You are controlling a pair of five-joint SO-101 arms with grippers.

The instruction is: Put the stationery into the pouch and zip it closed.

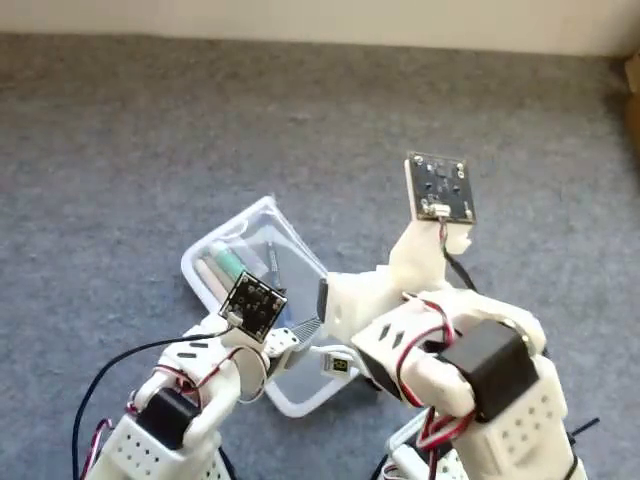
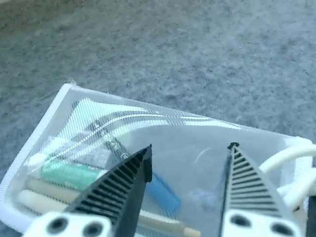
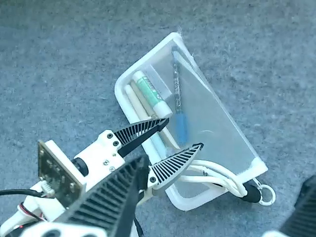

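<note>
A clear mesh pouch (image 1: 252, 228) with a white border lies on the grey carpet. Inside it I see a green-and-white tube (image 3: 148, 88), cream pencils (image 3: 134, 101), a dark pen (image 3: 176, 79) and a blue piece (image 2: 163, 193). My left gripper (image 2: 190, 147) hangs open just above the pouch (image 2: 197, 131), with nothing between its fingers; it also appears in the right wrist view (image 3: 183, 133). My right gripper (image 3: 224, 173) is spread wide open higher up, over the pouch's (image 3: 212, 113) zip end. A white cord (image 3: 217, 177) and a metal ring (image 3: 266, 194) sit at that end.
Grey carpet (image 1: 150, 130) surrounds the pouch on all sides. A pale wall strip (image 1: 300, 20) runs along the far edge. Both arm bases crowd the near side, and the right arm (image 1: 470, 370) overhangs the pouch's near end.
</note>
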